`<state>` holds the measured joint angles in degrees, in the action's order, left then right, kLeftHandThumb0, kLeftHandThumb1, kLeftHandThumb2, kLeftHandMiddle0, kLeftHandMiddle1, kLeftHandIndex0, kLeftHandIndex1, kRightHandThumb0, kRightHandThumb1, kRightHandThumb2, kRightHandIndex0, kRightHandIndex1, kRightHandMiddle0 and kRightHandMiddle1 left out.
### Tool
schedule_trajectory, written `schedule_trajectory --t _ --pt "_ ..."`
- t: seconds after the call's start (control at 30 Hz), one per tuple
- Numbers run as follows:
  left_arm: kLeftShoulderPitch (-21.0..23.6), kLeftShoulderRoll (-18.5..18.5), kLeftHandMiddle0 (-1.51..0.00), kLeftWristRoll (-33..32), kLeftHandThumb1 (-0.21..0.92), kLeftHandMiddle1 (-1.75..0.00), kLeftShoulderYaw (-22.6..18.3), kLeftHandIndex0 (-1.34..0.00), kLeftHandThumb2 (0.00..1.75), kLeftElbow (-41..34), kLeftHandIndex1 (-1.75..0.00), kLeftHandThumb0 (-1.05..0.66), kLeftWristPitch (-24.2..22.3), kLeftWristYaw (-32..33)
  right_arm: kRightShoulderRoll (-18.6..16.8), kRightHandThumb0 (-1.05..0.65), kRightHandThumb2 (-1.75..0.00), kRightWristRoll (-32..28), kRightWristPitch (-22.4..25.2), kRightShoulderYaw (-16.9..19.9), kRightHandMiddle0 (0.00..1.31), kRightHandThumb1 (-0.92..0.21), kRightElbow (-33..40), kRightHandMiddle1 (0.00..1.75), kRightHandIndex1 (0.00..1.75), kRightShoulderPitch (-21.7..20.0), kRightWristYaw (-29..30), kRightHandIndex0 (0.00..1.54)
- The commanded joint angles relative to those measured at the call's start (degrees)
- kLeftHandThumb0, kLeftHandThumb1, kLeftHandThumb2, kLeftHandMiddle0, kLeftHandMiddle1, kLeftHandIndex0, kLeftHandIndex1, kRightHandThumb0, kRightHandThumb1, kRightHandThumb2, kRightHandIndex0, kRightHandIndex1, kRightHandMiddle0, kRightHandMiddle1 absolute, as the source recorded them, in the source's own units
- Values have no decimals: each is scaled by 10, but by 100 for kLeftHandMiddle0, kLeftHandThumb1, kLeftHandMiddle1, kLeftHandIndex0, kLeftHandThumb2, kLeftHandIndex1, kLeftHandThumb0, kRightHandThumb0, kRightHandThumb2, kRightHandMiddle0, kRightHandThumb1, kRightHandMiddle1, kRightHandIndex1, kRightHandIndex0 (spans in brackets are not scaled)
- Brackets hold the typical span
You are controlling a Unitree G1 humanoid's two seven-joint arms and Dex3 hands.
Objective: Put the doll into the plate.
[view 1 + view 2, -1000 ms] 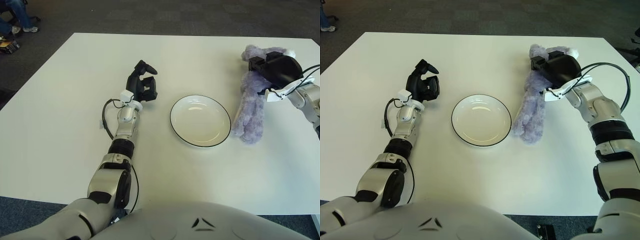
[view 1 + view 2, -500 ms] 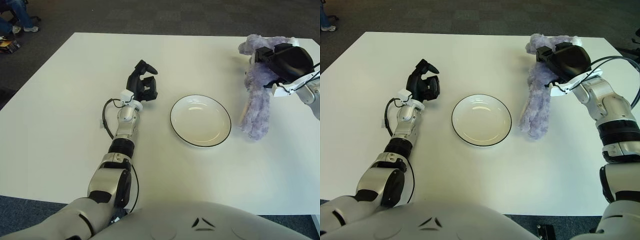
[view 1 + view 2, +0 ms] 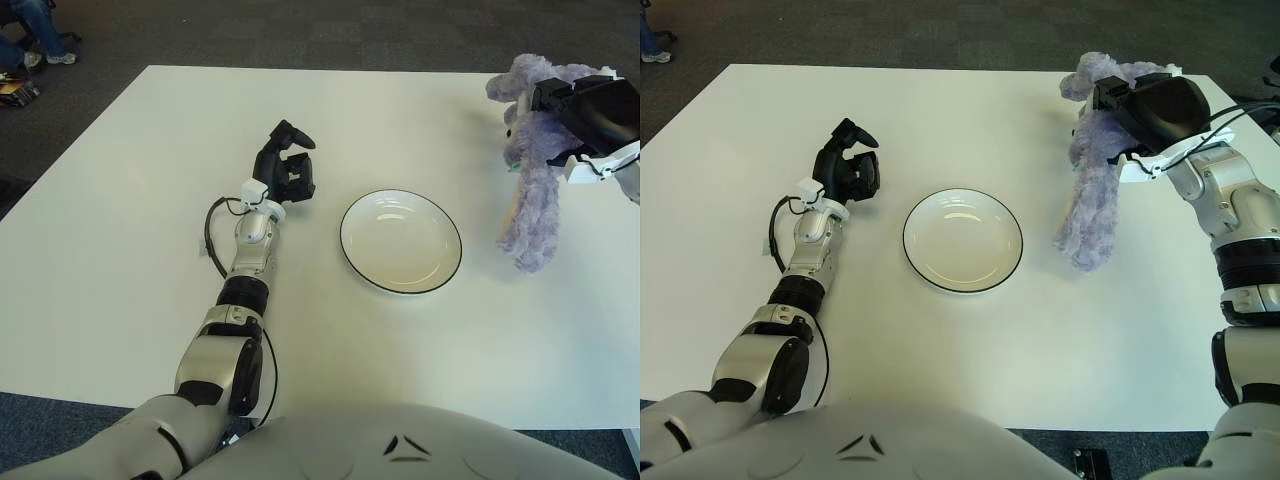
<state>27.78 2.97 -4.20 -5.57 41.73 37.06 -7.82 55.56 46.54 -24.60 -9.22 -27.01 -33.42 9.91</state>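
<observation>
the right robot hand [image 3: 1150, 110] was at the far right side of the white bench [image 3: 960, 340], with its fingers closed around the upper part of the purple doll [image 3: 1092, 190]. the doll hung down from this hand, and its lower end was just beside the plate [image 3: 963, 240], to the right of it, not inside. the plate was white with a dark rim and had nothing in it. the left robot hand [image 3: 285, 170] was to the left of the plate, fingers curled, grasping nothing.
</observation>
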Motion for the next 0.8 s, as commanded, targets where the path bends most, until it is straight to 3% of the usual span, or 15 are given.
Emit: schedule_trajectory --t 0.0,0.43,0.77 --pt "-31 5 -119 -7 48 -175 -2 -48 111 29 -175 -43 -1 -1 8 51 -144 -19 1 23 93 -21 31 175 175 7 6 69" --pt "-30 3 -119 -1 47 -175 0 -49 113 30 -175 -43 -3 4 -18 54 -151 -56 -8 60 98 -15 39 175 175 18 45 74" --pt "-30 3 -120 -2 45 -175 1 -51 115 29 -175 -44 -10 3 -54 55 -154 -116 33 98 98 -13 84 175 175 36 19 76"
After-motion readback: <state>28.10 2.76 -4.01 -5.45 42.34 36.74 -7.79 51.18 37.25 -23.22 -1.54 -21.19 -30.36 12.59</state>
